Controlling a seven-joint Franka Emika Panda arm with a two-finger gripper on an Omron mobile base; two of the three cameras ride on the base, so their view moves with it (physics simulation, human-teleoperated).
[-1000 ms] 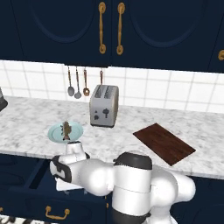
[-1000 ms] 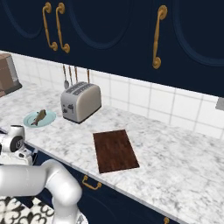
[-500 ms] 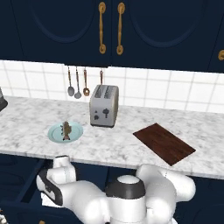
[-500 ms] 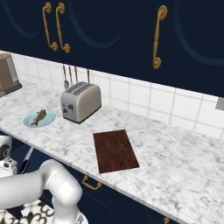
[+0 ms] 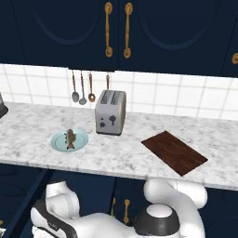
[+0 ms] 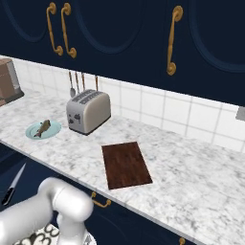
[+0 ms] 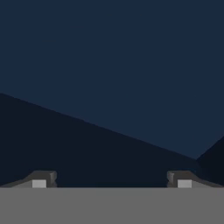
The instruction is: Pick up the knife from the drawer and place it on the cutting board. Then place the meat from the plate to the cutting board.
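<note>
Marble counter (image 5: 28, 144) bears grainy rectangular cutting board (image 5: 174, 152) – end effector (image 7: 111, 179) spread wide, empty, over smooth navy drawer (image 7: 131, 78).

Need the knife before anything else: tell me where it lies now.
In the right base view the knife lies in the open drawer at lower left, below the counter edge under the plate, blade pointing up-right.

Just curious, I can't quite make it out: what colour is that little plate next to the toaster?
Pale blue-green; the plate shows best in the left base view.
</note>
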